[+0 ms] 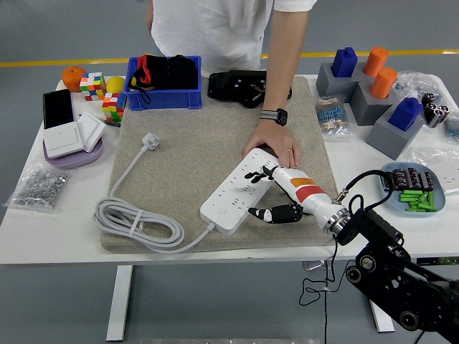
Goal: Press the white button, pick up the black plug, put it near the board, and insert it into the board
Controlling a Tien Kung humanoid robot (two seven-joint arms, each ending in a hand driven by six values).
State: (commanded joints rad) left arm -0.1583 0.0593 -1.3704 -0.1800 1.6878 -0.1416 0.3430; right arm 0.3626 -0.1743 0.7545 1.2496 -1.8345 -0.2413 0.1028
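A white power strip [231, 195] lies diagonally on the beige mat [186, 143], its white cord coiled [136, 222] at the mat's near left and ending in a white plug [149, 139]. My right hand [259, 193] hovers at the strip's right edge, open, with fingers [254, 174] spread over the strip and holding nothing. A person's hand [276, 147] presses down on the strip's far end. A black bundle with a cord [244, 87] sits at the back of the mat; I cannot tell whether it is the black plug. My left arm is out of view.
A blue bin [163, 98] with black items stands at the back left, beside puzzle cubes [93, 86] and a purple plate [72, 152] holding switches. Grey blocks with blue and orange pegs [373, 86] and a blue dish [416, 188] sit at the right.
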